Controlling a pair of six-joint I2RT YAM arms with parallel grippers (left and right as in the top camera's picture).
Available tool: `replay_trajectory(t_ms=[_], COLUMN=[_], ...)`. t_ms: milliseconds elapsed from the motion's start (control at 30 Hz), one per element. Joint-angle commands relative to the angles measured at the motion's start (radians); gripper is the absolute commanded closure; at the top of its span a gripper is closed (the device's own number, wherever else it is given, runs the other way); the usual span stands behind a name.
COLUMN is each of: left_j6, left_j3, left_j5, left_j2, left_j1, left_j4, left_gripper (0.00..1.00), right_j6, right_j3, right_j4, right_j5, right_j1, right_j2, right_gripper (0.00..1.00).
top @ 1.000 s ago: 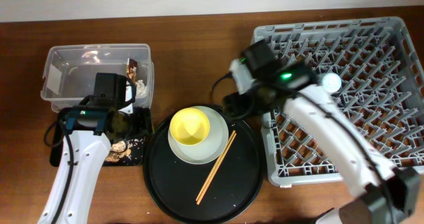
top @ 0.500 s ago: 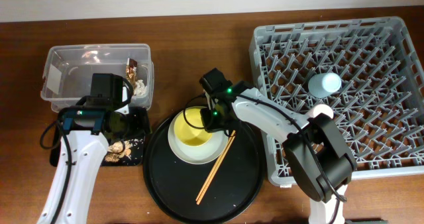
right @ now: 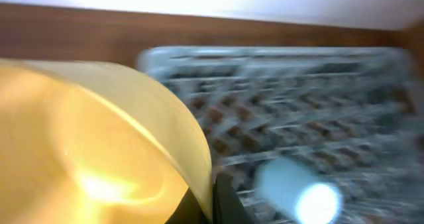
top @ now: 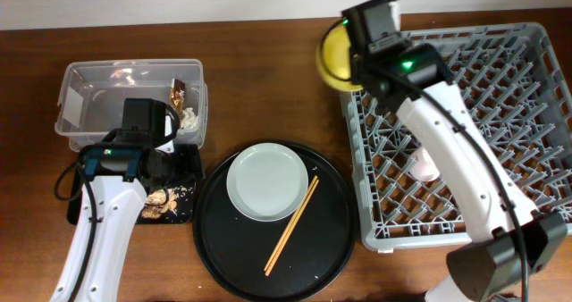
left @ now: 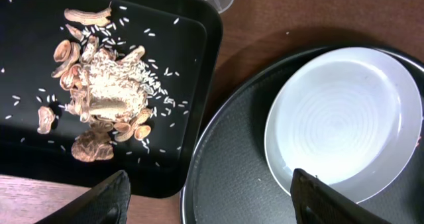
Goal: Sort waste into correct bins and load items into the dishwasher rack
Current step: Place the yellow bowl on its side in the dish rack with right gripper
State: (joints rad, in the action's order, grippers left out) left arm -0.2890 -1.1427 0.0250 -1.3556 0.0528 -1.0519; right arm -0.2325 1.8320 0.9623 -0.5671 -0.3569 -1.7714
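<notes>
- Gripping the yellow bowl (top: 332, 59) by its rim in the right end effector (right: 209, 201), tilted at the dishwasher rack's (top: 465, 233) far left corner.
- Hovering with left end effector (left: 209, 197) spread wide, empty, above black tray (left: 192, 52) and plate (left: 344, 111).

My overhead camera looks straight down on the table (top: 268, 79). My left wrist camera faces down, close over the pale grey plate (left: 344, 111), also seen overhead. My right wrist view looks across the dishwasher rack (right: 298, 118), blurred.
</notes>
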Motion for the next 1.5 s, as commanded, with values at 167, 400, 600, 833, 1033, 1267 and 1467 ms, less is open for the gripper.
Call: replay_trajectory(t_ms=[167,400,600,833,1033,1267,1467], left_j6=[-0.013,-0.013,-0.013,-0.013,-0.013,-0.013,-0.013], left_j3=[-0.005,-0.005,-0.005,-0.005,-0.005,-0.005,-0.005], left_j5=[-0.01,-0.01,-0.01,-0.01,-0.003,-0.003,-0.003], left_j2=[0.013,0.013,0.013,0.013,0.013,0.013,0.013], left_j1=[-0.003,-0.003,-0.003,-0.003,-0.003,-0.003,-0.003], left_j4=[0.012,0.016,0.027,0.026,0.026,0.026,0.026], left_gripper=[0.23,0.23,0.23,0.23,0.23,0.23,0.23], right_j6=[0.158,0.158,0.154,0.146,0.139,0.014,0.014], right_j3=[0.01,0.01,0.01,0.005,0.005,0.006,0.007], right_j4=[-0.279,-0.296,-0.241,-0.134,-0.01,0.109,0.169], right_j5=[-0.605,-0.597,-0.589,-0.562,-0.386,-0.301,-0.11], right_j1=[0.223,0.278,0.245,0.213,0.206,0.158,0.154], right_j2=[-0.175,-0.354,-0.429,-0.433,-0.433,-0.355,-0.177], right_gripper=[0.96,0.96,0.96,0.96,0.96,0.59,0.03])
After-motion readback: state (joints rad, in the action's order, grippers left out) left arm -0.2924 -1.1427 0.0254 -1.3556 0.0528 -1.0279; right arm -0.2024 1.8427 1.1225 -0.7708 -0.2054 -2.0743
